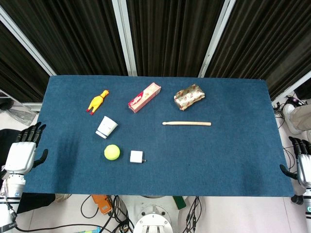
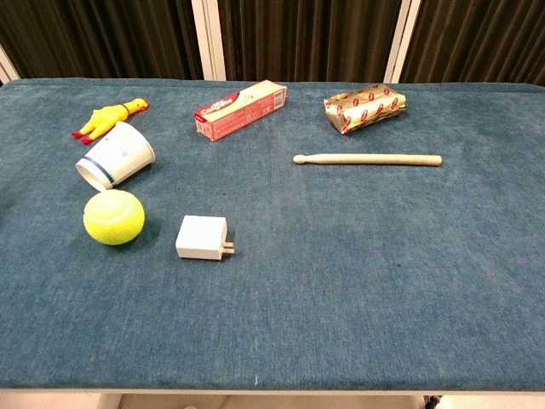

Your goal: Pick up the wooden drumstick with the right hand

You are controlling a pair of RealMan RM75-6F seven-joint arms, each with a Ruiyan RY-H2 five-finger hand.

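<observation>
Wooden drumstick [image 1: 187, 123] mid-table, right robot hand [image 1: 303, 162] well apart, fingers spread, empty

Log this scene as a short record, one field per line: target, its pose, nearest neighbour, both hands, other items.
target: wooden drumstick
pose: flat on the blue table, lengthwise left to right, tip pointing left
nearest neighbour: foil-wrapped packet, behind it, apart
right hand: off the table's right edge, holds nothing
left hand: off the left edge, holds nothing
other items: toothpaste box, rubber chicken, cup, tennis ball, charger
</observation>
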